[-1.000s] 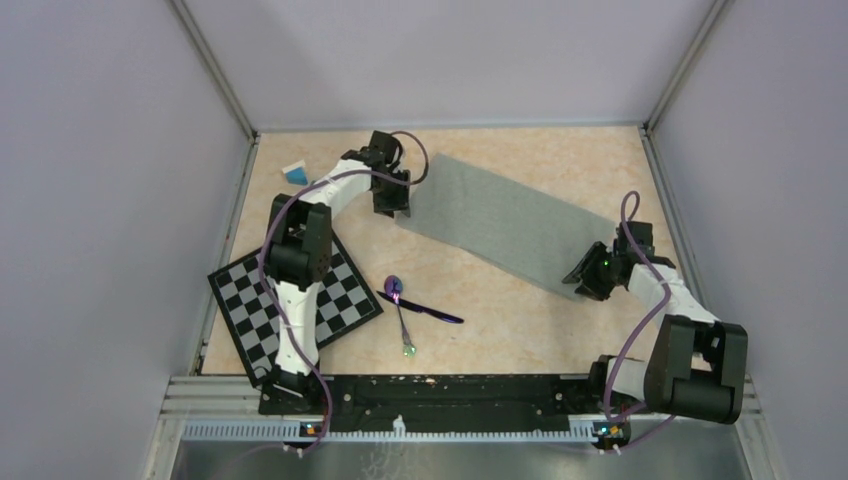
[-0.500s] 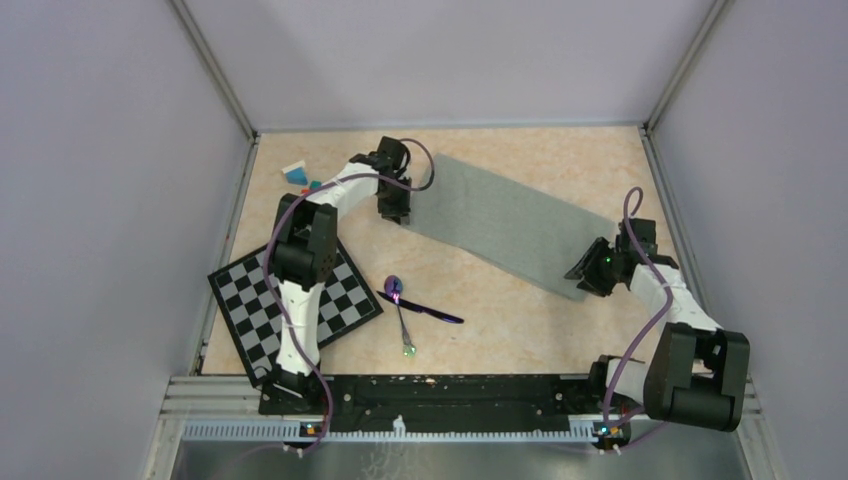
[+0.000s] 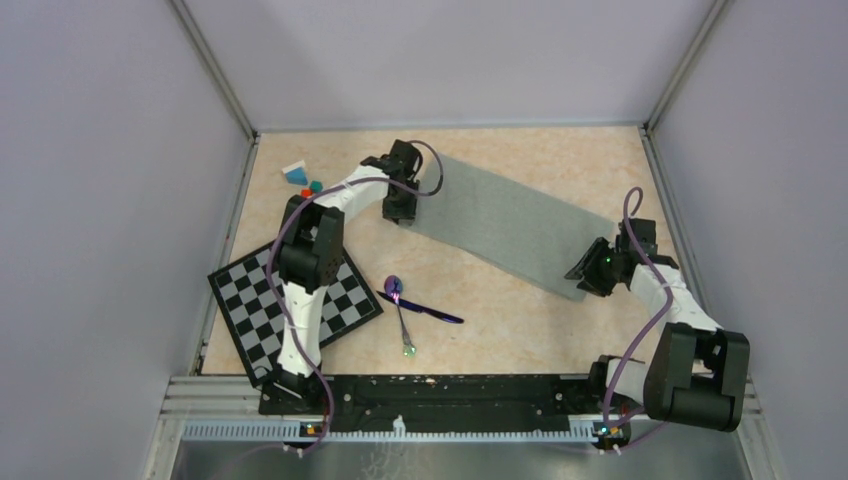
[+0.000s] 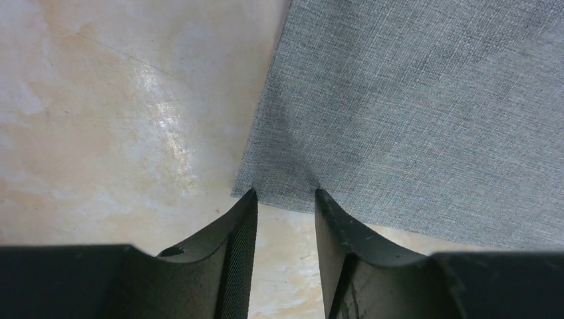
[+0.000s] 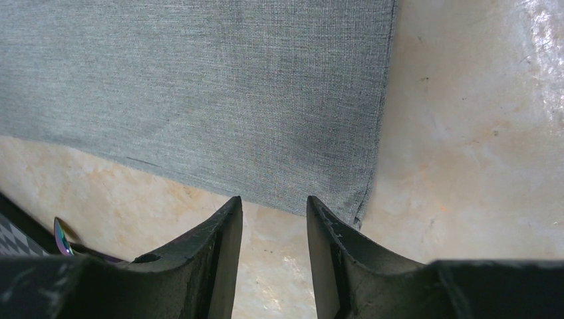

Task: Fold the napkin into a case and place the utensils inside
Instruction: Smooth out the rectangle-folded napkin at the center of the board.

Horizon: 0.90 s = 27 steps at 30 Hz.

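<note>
One plain grey-green rectangular cloth napkin [image 3: 505, 225] lies from the far middle toward the right. Two slim iridescent purple metal utensils sit near the middle: one oval-bowled spoon [image 3: 404, 330] and one straight dark stick-like piece [image 3: 440, 316]. One flat black-and-white checkered board [image 3: 240, 310] is at the near left. Three small coloured blocks show at the far left: one white-and-blue block [image 3: 294, 172], one teal block [image 3: 316, 186], one red block [image 3: 306, 193].

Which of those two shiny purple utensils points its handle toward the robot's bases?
The spoon, with its oval bowl at the far end; the dark straight piece lies crosswise, left to right.
</note>
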Each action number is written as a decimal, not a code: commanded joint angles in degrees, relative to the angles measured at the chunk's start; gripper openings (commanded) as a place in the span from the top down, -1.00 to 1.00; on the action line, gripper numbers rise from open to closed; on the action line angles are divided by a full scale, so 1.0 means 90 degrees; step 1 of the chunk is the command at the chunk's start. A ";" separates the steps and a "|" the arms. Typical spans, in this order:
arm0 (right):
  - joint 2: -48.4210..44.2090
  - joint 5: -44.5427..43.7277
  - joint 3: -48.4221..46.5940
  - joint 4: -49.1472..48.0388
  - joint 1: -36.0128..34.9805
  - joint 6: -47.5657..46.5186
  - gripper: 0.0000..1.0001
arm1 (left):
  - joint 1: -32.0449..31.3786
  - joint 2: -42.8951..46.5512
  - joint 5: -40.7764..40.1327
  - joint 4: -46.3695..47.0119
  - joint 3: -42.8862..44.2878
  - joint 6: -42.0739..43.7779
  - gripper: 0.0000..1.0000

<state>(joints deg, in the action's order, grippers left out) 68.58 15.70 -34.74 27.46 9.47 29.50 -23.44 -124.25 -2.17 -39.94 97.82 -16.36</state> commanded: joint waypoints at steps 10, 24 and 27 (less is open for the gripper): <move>-0.0204 0.0045 -0.0164 -0.0133 -0.0047 -0.0146 0.21 | 0.0077 0.0443 -0.0656 0.0113 -0.0219 0.0188 0.13; -0.0185 0.0052 -0.0158 -0.0189 -0.0047 -0.0152 0.21 | 0.0047 -0.0017 -0.0337 0.0121 -0.0237 0.0078 0.40; -0.0168 0.0076 -0.0155 -0.0217 -0.0047 -0.0143 0.22 | 0.0051 0.0022 -0.0439 0.0116 -0.0086 0.0088 0.60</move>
<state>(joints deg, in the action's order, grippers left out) 68.25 15.94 -34.74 27.38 9.47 28.93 -22.94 -123.42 -4.80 -39.16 95.79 -15.38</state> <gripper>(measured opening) 0.394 0.254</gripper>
